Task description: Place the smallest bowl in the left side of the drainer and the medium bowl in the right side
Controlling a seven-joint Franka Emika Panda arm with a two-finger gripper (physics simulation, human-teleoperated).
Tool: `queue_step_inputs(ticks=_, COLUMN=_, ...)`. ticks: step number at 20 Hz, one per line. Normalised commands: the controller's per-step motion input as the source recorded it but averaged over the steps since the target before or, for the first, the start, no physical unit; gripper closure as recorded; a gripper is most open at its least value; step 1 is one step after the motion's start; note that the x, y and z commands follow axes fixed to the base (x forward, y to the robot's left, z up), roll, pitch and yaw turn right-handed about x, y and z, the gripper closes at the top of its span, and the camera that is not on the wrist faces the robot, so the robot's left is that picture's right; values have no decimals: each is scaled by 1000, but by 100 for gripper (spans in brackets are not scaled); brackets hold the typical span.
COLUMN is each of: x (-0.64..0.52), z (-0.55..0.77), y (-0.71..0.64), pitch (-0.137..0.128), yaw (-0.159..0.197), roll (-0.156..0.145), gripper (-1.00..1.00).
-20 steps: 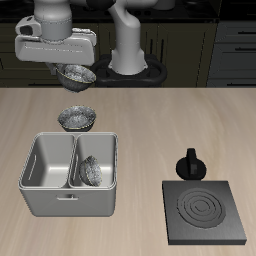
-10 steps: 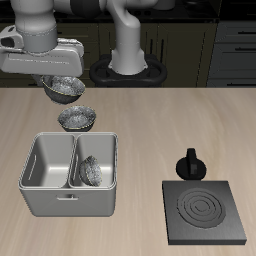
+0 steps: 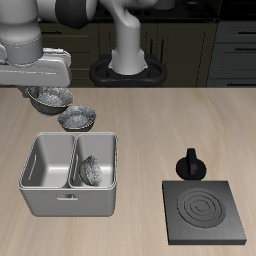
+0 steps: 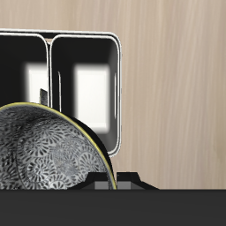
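Your pincer grips a round, yellow-rimmed, silver-speckled bowl above the wood-grain counter. The drainer, a smooth grey tub with rounded corners, holds another speckled bowl.

Even, soft simulator light, faint shadows, sharp renders

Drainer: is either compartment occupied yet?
Yes, one. The drainer has a speckled bowl tipped on edge in one compartment; the other is empty. The hand holds another bowl behind the drainer.
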Motion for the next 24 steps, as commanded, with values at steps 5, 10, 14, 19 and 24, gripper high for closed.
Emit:
queue_step_inputs(ticks=5, x=283, z=76, y=-119, pitch=-7, yaw=34, roll=-2, gripper=100)
queue_step_inputs(ticks=10, x=159, z=-52, y=-114, pitch=-17, yaw=25, roll=-34, gripper=100)
queue_step_inputs(ticks=14, x=138, z=-218, y=-34, pitch=9, yaw=-4, roll=-18, gripper=100)
queue_step_inputs(ticks=19, x=100, z=-370, y=49, pitch=36, yaw=2, roll=9, gripper=100)
queue_step_inputs(ticks=24, x=83, z=-339, y=98, pitch=35, yaw=-11, roll=6, gripper=100)
